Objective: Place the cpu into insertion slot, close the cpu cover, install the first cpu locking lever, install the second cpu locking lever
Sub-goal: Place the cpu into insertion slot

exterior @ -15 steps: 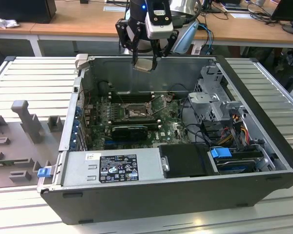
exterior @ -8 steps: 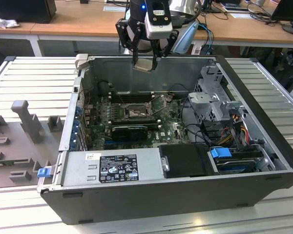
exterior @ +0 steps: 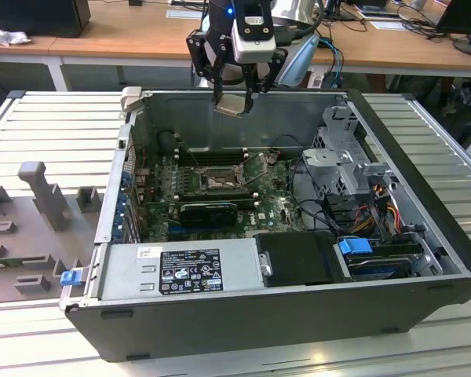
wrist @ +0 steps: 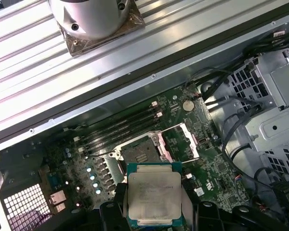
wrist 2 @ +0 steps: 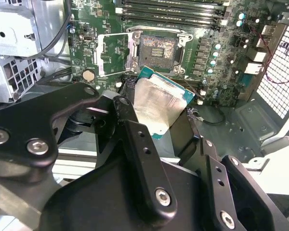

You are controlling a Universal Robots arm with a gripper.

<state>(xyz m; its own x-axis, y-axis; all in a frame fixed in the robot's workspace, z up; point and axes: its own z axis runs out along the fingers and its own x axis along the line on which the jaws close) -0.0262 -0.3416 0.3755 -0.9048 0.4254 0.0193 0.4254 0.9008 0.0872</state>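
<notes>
end effector (exterior: 234,97) clamps the cpu (exterior: 229,106) above the case (exterior: 298,314), well clear of the bare insertion slot (exterior: 217,181); silver top faces both wrist cameras, chip seemingly tilted.

Ribbed silver metal table (exterior: 55,126), open black computer case (exterior: 243,314) lying on it mid-table, grey moulded fixture plate (exterior: 31,228) flat on the slats just beside the case at the exterior view's left, round silver base (wrist: 91,14) on the slats near the case wall.

Matt silver-grey metal cpu (wrist: 153,195)
</notes>
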